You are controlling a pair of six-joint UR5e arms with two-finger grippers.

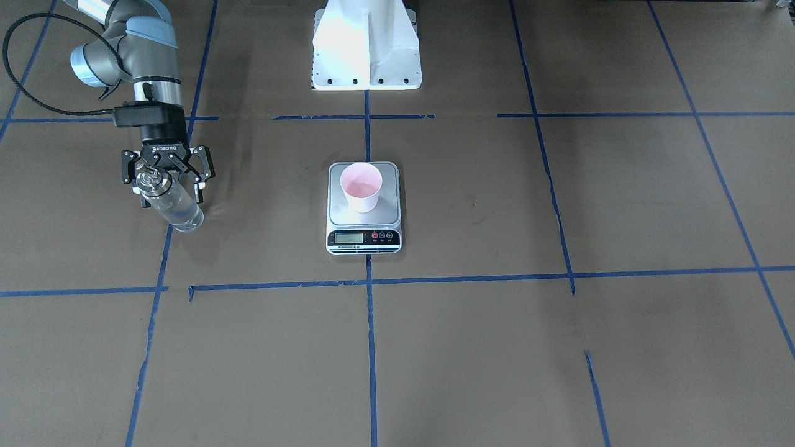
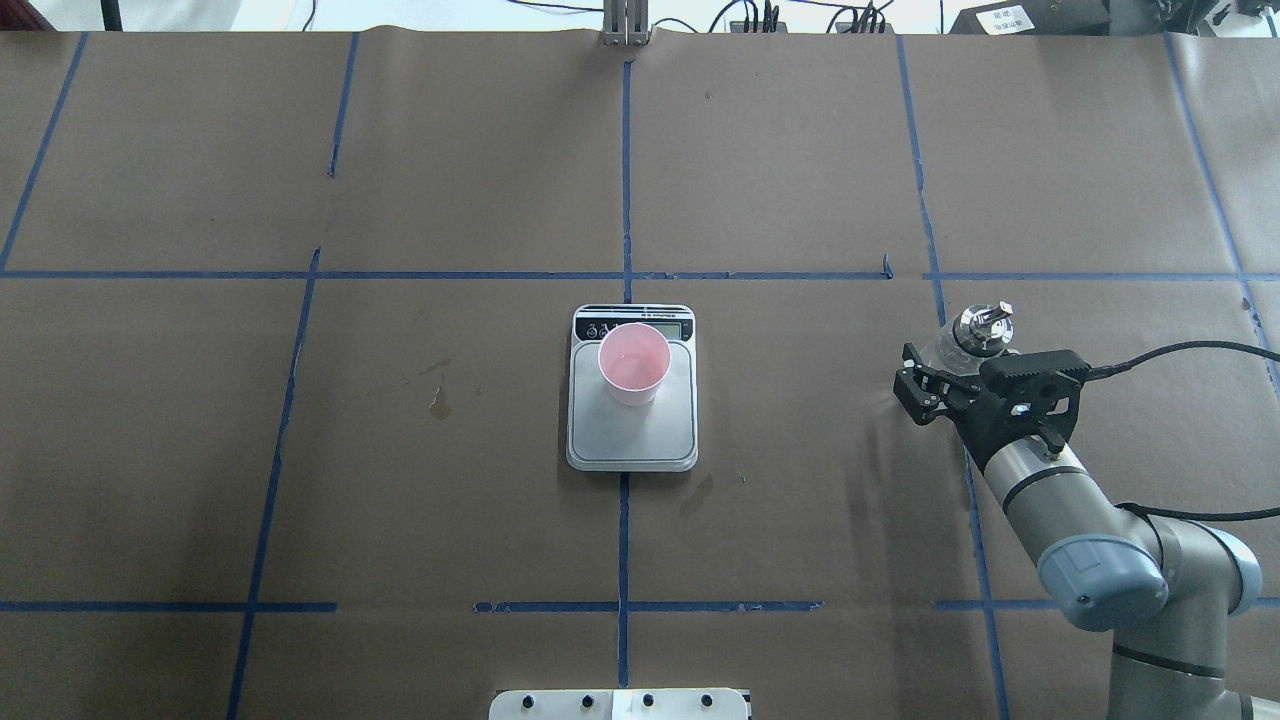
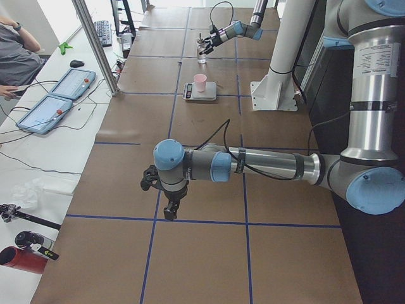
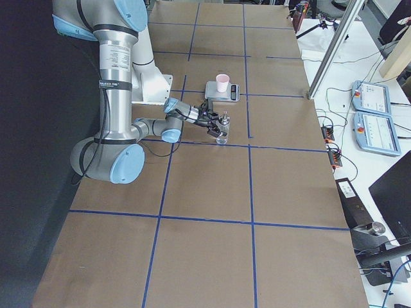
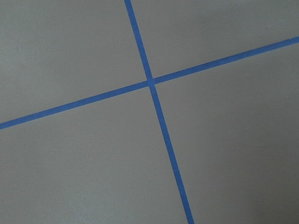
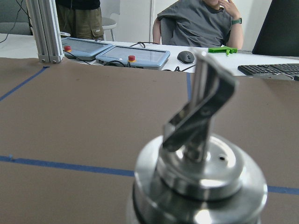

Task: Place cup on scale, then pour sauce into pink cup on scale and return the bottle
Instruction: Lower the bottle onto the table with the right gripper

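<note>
The cup (image 1: 361,186) stood upright on the scale (image 1: 348,214) at mid-table, while well off to one side the bottle (image 1: 177,211) stood on the table (image 1: 472,205) between the spread, unclenched jaws of the right gripper (image 1: 168,189), and the left gripper (image 3: 171,208) was released.

The small clear glass bottle (image 1: 163,197), with a shiny silver cap, stands on the desk (image 1: 497,347) between the spread fingers of the right end effector (image 1: 169,193). Clear sauce (image 1: 183,217) is inside. The pink cup (image 1: 361,186) stands upright on the silver scale (image 1: 348,215), well away to that end effector's left.
</note>
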